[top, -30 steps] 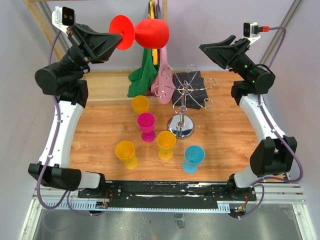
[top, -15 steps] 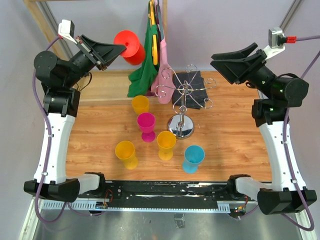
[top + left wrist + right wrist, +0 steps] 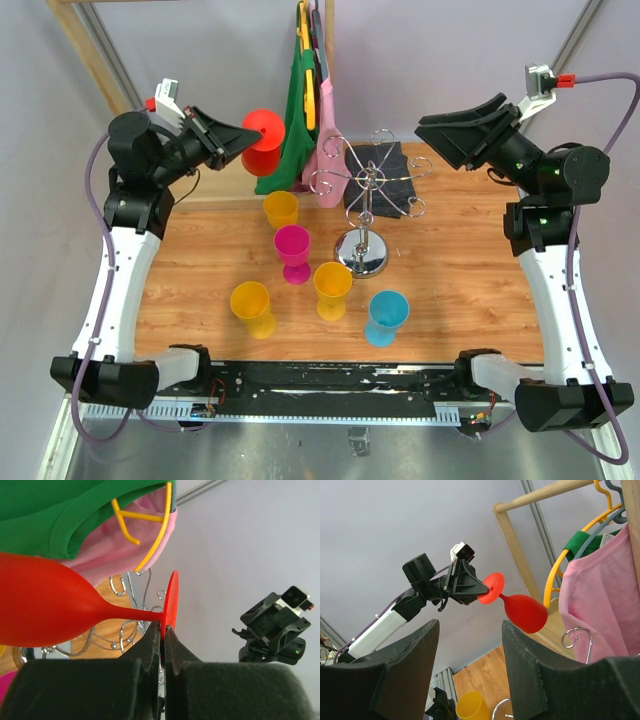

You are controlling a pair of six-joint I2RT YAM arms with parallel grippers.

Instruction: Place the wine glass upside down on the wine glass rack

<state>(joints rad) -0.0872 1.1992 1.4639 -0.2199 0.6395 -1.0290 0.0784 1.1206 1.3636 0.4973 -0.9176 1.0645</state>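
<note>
A wooden table point(image 3: 460, 270) before a pale wall carries the chrome rack point(image 3: 372, 180), with several coloured cups point(image 3: 332, 288) standing near its base. The red wine glass point(image 3: 265, 140) is aloft at the far left, beside hanging clothes point(image 3: 292, 100) and well apart from the rack. The left gripper point(image 3: 163, 630) is clenched on the rim of the glass's foot. The right gripper point(image 3: 470, 645) is partly open and grasps nothing. Judged progress: the glass is lifted and mostly inverted, but not hung. Its long axis is steep, foot toward the left gripper and bowl away. The bowl points steeply down, though the overhead view foreshortens it.
</note>
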